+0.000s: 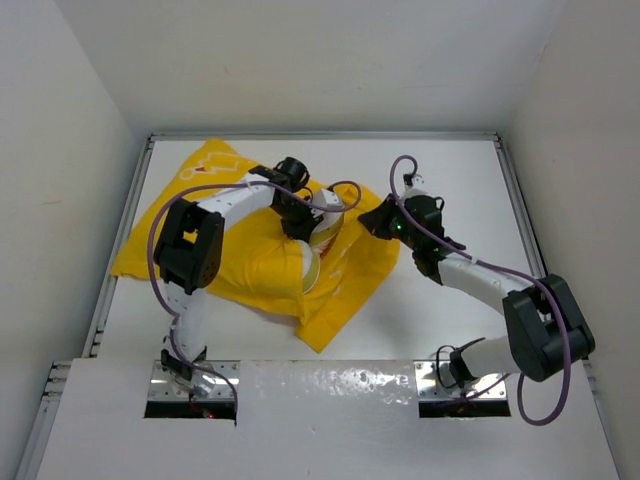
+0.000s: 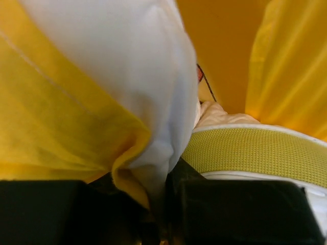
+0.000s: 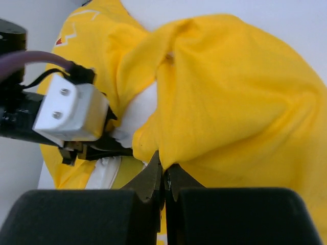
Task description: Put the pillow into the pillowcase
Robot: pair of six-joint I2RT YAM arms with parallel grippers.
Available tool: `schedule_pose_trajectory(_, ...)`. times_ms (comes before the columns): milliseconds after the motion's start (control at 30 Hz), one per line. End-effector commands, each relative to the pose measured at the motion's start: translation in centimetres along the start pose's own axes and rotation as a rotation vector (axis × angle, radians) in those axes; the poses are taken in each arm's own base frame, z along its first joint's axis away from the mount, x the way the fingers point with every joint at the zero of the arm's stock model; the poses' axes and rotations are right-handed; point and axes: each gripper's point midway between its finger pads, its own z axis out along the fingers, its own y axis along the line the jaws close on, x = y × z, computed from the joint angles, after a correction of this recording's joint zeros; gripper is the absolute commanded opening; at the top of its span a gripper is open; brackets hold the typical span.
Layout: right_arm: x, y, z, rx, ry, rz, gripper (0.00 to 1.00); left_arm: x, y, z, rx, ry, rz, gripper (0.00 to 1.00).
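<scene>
The bright yellow pillowcase [image 1: 350, 290] lies across the left and middle of the table, bulging where the pillow sits inside. At its open mouth the pillow [image 1: 312, 262] shows as a white edge with a yellow-green mesh band [image 2: 255, 150]. My left gripper [image 1: 300, 222] is at that mouth, shut on the pillowcase's rim, with yellow cloth and the white pillow pinched between the jaws [image 2: 166, 184]. My right gripper [image 1: 372, 222] is at the right side of the mouth. It is shut [image 3: 164, 171] on a fold of the yellow pillowcase [image 3: 235, 102].
The white table [image 1: 450, 180] has raised rails along its left [image 1: 115, 270] and right sides and walls close behind. Purple cables loop over both arms. A white panel [image 1: 330, 420] covers the near edge between the arm bases.
</scene>
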Motion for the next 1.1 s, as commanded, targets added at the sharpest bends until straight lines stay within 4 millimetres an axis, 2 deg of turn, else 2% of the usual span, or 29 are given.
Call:
schedule_pose_trajectory(0, -6.9, 3.4, 0.3, -0.086, -0.178, -0.121, 0.0, 5.1, -0.7, 2.9, 0.047, 0.201, -0.003, 0.16)
schedule_pose_trajectory(33, -7.3, 5.0, 0.6, -0.132, -0.161, -0.133, 0.0, 4.0, 0.3, 3.5, 0.025, 0.165, -0.034, 0.27)
schedule_pose_trajectory(67, -6.8, 5.8, 0.9, -0.168, -0.132, -0.139, 0.0, 2.7, 1.4, 3.8, -0.005, 0.122, -0.06, 0.45)
schedule_pose_trajectory(100, -5.7, 6.7, 1.1, -0.216, -0.082, -0.145, 0.0, 1.7, 2.0, 3.9, -0.021, 0.092, -0.137, 0.52)
schedule_pose_trajectory(133, -4.8, 7.4, 1.1, -0.241, -0.047, -0.15, 0.0, -0.7, 3.6, 3.9, -0.041, 0.033, -0.167, 0.6)
schedule_pose_trajectory(167, -3.5, 7.6, 1.1, -0.268, 0.001, -0.148, 0.0, -3.2, 5.7, 2.9, -0.071, -0.049, -0.247, 0.75)
schedule_pose_trajectory(200, -3.4, 7.5, 1.2, -0.266, 0.006, -0.141, 0.0, -3.2, 5.6, 2.9, -0.07, -0.05, -0.285, 0.77)
schedule_pose_trajectory(233, -2.2, 7.3, 1.0, -0.271, 0.062, -0.136, 0.0, -5.9, 6.9, 1.1, -0.065, -0.14, -0.296, 0.81)
schedule_pose_trajectory(267, -1.8, 6.9, 1.0, -0.259, 0.081, -0.152, 0.0, -7.3, 7.1, -0.1, -0.052, -0.187, -0.314, 0.94)
schedule_pose_trajectory(300, -1.4, 6.4, 1.0, -0.242, 0.1, -0.161, 0.0, -8.8, 7.3, -1.6, -0.046, -0.235, -0.299, 0.95)
schedule_pose_trajectory(333, -1.0, 5.7, 1.2, -0.206, 0.13, -0.165, 0.0, -11.2, 7.0, -4.5, -0.038, -0.303, -0.261, 1.0)
schedule_pose_trajectory(367, -1.0, 5.3, 1.3, -0.187, 0.136, -0.192, 0.0, -12.0, 6.7, -5.9, -0.044, -0.323, -0.227, 1.0)
schedule_pose_trajectory(400, -1.3, 5.3, 1.5, -0.172, 0.146, -0.204, 0.0, -13.5, 5.8, -8.5, -0.054, -0.367, -0.176, 1.0)
schedule_pose_trajectory(433, -1.4, 4.7, 2.0, -0.147, 0.144, -0.222, 0.0, -13.2, 4.8, -9.5, -0.04, -0.351, -0.139, 1.0)
schedule_pose_trajectory(467, -2.2, 5.0, 2.3, -0.144, 0.129, -0.229, 0.0, -13.4, 3.5, -11.1, -0.031, -0.361, -0.102, 1.0)
schedule_pose_trajectory(533, -2.3, 4.3, 3.2, -0.116, 0.139, -0.219, 0.0, -11.6, 1.1, -11.9, 0.019, -0.296, -0.049, 1.0)
schedule_pose_trajectory(567, -3.2, 4.4, 3.6, -0.111, 0.128, -0.214, 0.0, -9.8, -0.8, -12.1, 0.063, -0.233, -0.069, 1.0)
schedule_pose_trajectory(600, -3.4, 4.2, 3.9, -0.105, 0.133, -0.209, 0.0, -8.8, -1.7, -11.9, 0.084, -0.189, -0.059, 1.0)
schedule_pose_trajectory(667, -2.9, 3.4, 4.9, -0.078, 0.163, -0.204, 0.0, -6.6, -2.9, -10.5, 0.102, -0.095, -0.081, 1.0)
schedule_pose_trajectory(700, -3.2, 3.4, 5.1, -0.064, 0.177, -0.204, 0.0, -4.1, -4.2, -8.6, 0.139, -0.015, -0.123, 1.0)
schedule_pose_trajectory(733, -2.8, 2.9, 5.5, -0.046, 0.193, -0.204, 0.0, -2.9, -5.1, -7.5, 0.174, 0.012, -0.163, 1.0)
schedule_pose_trajectory(767, -2.4, 2.5, 5.4, -0.03, 0.207, -0.195, 0.0, -1.3, -6.2, -5.4, 0.21, 0.041, -0.192, 1.0)
schedule_pose_trajectory(867, -1.6, 1.5, 5.0, 0.0, 0.206, -0.171, 0.0, -0.2, -7.3, -2.9, 0.234, 0.045, -0.24, 1.0)
schedule_pose_trajectory(933, -1.3, 1.0, 4.8, 0.021, 0.206, -0.16, 0.0, -1.4, -6.8, -2.1, 0.23, -0.007, -0.24, 1.0)
schedule_pose_trajectory(967, -0.7, 0.3, 4.6, 0.043, 0.218, -0.152, 0.04, -2.0, -6.3, -1.6, 0.22, -0.038, -0.228, 1.0)
schedule_pose_trajectory(1000, -0.5, 0.0, 4.6, 0.056, 0.223, -0.145, 0.1, -2.3, -6.0, -1.3, 0.204, -0.047, -0.232, 1.0)
schedule_pose_trajectory(1033, 0.3, -0.6, 4.4, 0.07, 0.244, -0.134, 0.26, -2.0, -4.6, -0.5, 0.145, -0.044, -0.23, 1.0)
schedule_pose_trajectory(1067, 0.8, -0.8, 4.4, 0.07, 0.264, -0.13, 0.35, -1.6, -3.9, 0.0, 0.114, -0.034, -0.229, 1.0)
